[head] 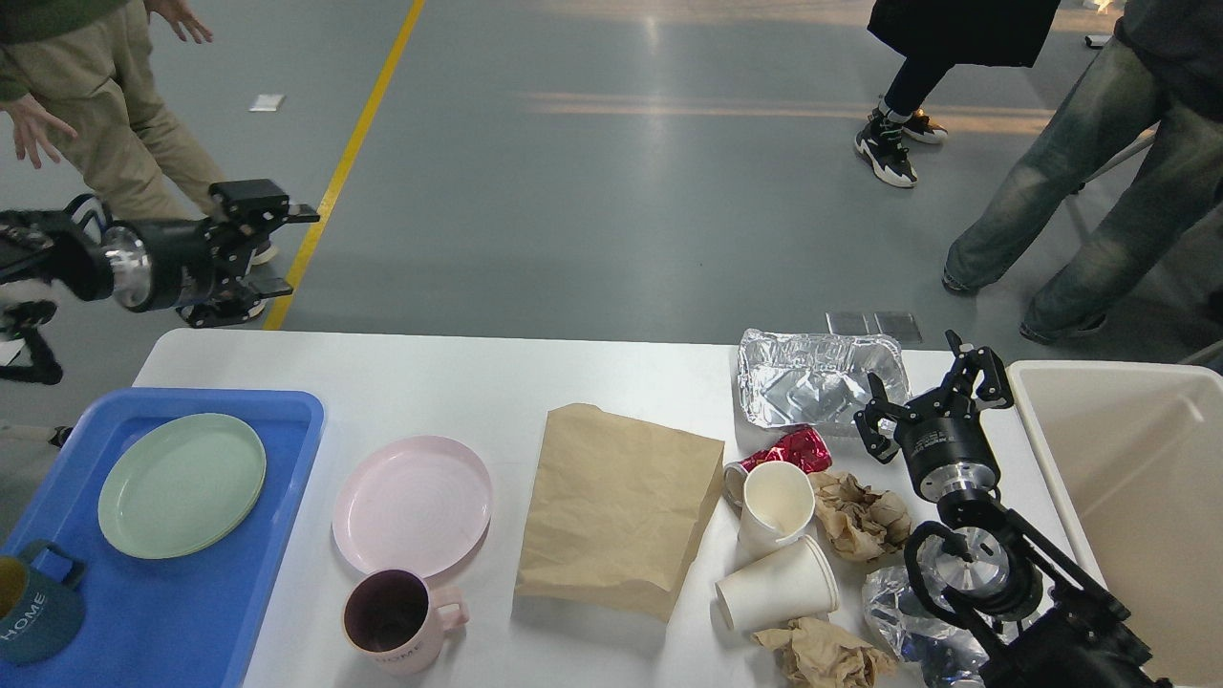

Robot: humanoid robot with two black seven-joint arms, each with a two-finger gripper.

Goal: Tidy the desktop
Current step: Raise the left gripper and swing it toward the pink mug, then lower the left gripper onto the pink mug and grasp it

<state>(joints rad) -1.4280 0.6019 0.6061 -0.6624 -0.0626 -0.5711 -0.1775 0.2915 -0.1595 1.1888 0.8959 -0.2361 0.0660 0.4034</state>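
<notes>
Crumpled paper (824,655), cups (776,545), bag (616,506) crowding desktop (478,382)

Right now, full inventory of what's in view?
desktop: 1, white, spans the foreground
tray: 1, blue, left end
green plate: 1, on the tray
blue mug: 1, tray's near-left corner
pink plate: 1, right of the tray
pink mug: 1, in front of the pink plate
paper bag: 1, brown, centre, flat
foil container: 1, silver, far right
paper cups: 2, white, one upright, one on its side
red can: 1, behind the cups
crumpled paper: 2 wads, brown, near the cups
bin: 1, beige, right edge
people: 3, partly seen, on the floor behind
left gripper: open, beyond the far-left corner
right gripper: open, by the foil container
</notes>
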